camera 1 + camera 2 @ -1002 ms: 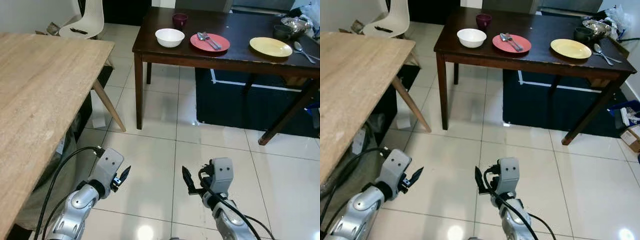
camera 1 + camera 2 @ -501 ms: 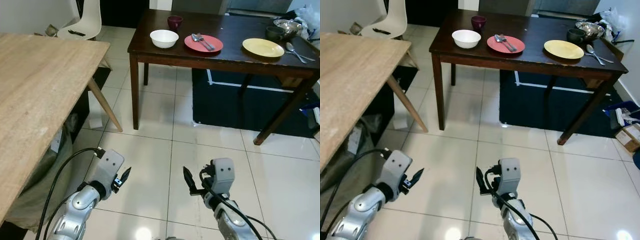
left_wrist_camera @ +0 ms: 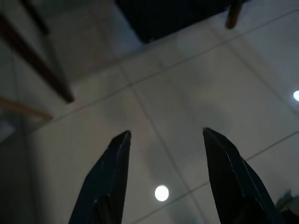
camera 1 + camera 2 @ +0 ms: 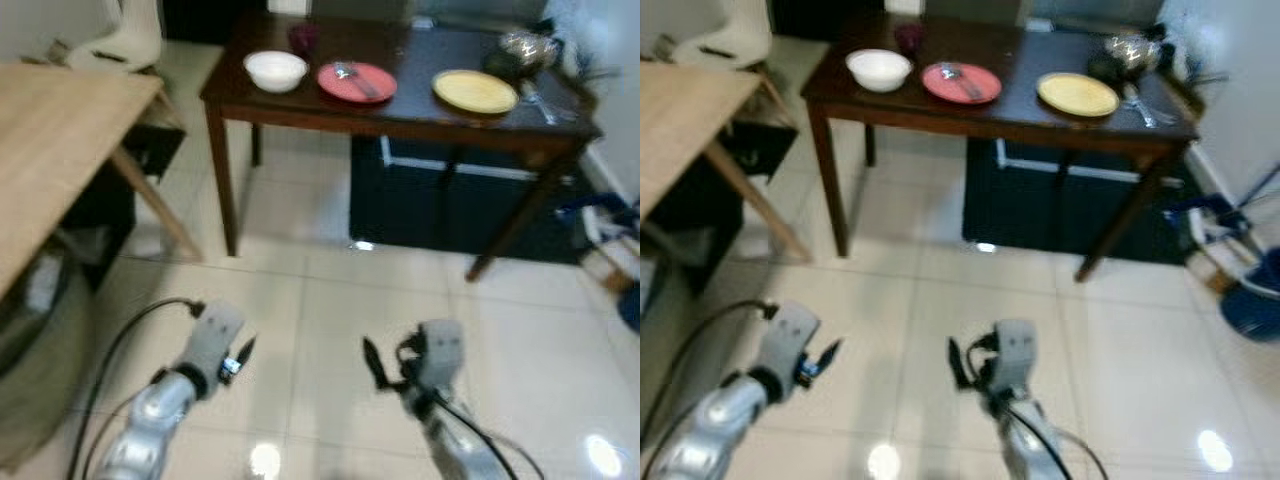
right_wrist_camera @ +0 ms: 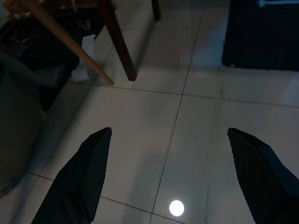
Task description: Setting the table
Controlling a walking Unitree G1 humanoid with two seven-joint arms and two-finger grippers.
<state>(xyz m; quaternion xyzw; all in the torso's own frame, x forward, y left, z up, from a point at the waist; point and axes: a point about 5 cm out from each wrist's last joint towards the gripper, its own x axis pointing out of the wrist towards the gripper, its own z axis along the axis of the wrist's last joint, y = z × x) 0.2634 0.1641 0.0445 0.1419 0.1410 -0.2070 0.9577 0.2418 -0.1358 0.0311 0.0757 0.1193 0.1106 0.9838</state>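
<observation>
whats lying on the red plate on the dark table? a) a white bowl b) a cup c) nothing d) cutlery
d: silver cutlery rests on the red plate, while the white bowl sits apart on the dark table beside it.

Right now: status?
Both grippers open, empty, about table-top height: left, right. Plates on dark table ahead. Tile floor between.

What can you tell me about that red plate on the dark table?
The red plate is round, flat and shallow, with a plain matt look. It lies level on the dark wooden table, between a white bowl and a yellow plate, touching neither. Shiny metal cutlery lies across its top, too blurred to tell the pieces apart.
</observation>
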